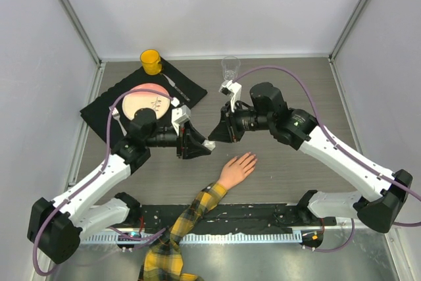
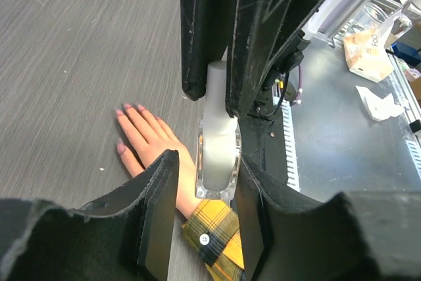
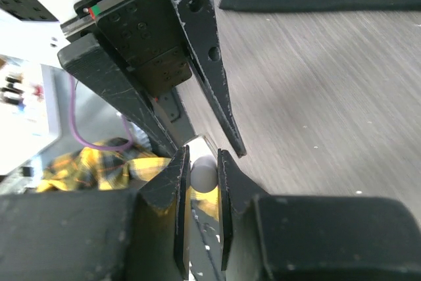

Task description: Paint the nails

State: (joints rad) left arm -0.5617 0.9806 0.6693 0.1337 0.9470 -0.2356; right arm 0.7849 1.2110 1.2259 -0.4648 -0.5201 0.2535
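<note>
Left wrist view is the best one here. The left fingers point(image 2: 161, 195) are closing in on a small clear bottle point(image 2: 217, 176), not yet pinching its lower body as it stands up between them. The right fingers point(image 2: 197, 37) come in from the opposite side and are clamped nearly shut on its white cap point(image 2: 217, 80). Right wrist view agrees: the cap sits squeezed between the two pads, with no gap wider than the cap itself. So both sides are busy and neither is free.

The nails point(image 2: 128, 107) are on the pale hand point(image 2: 154, 139), which lies flat and palm down on the desk point(image 2: 72, 44), digits spread, with a plaid sleeve point(image 2: 214, 228) at the wrist. In that view they sit lower than the held bottle and off to the left of the left fingers, nothing touching them. From the top camera the hand is just on the base side of where both sets of fingers meet, with the nail end farthest from the bases.

Handling, my guess: the nails are tiny, hard and smooth, so polish will probably slide and pool if the brush is overloaded. You don't grab them at all, only the brush should touch. The hand looks light and would likely skid if pushed, so use gentle strokes. If it needs steadying I'd take it at the wrist by the sleeve, away from the nails
</note>
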